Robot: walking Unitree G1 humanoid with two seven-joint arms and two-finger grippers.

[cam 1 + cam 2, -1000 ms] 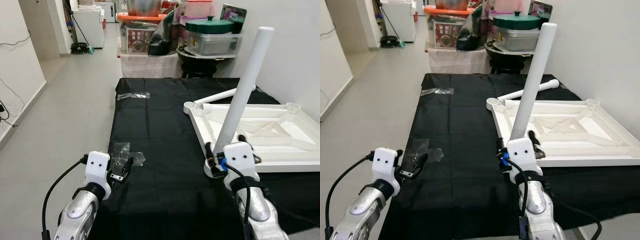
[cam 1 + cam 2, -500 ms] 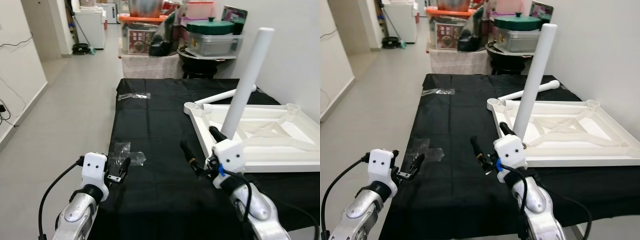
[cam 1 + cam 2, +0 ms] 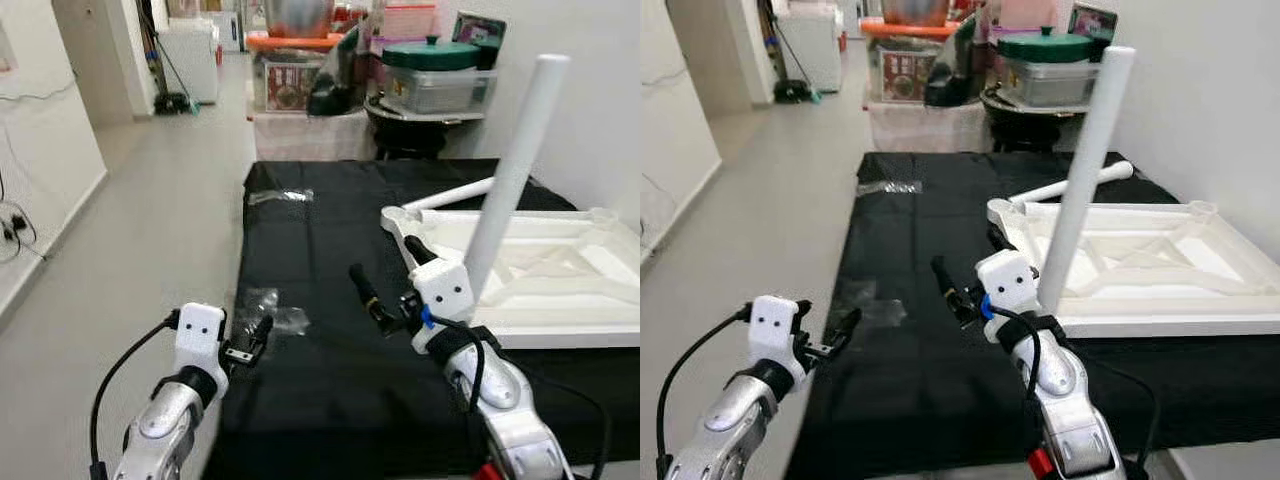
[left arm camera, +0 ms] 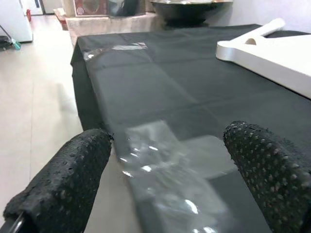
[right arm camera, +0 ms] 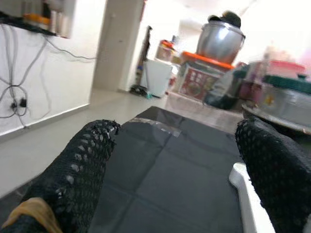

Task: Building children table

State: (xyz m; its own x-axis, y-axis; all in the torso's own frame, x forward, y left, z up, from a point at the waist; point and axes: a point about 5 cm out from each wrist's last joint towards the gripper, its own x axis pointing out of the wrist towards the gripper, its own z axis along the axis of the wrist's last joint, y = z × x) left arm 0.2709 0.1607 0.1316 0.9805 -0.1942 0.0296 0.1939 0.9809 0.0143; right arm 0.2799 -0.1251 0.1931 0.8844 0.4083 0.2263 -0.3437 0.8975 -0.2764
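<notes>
Left gripper (image 3: 258, 335) low at the table's left edge, fingers apart. Right gripper (image 3: 390, 285) raised mid-table, fingers spread wide, empty, arm bent.

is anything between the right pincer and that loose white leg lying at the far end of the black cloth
Yes. The right pincer, open, hovers over the black cloth near the upturned white tabletop. The tabletop's left rim lies between it and the loose leg.
</notes>
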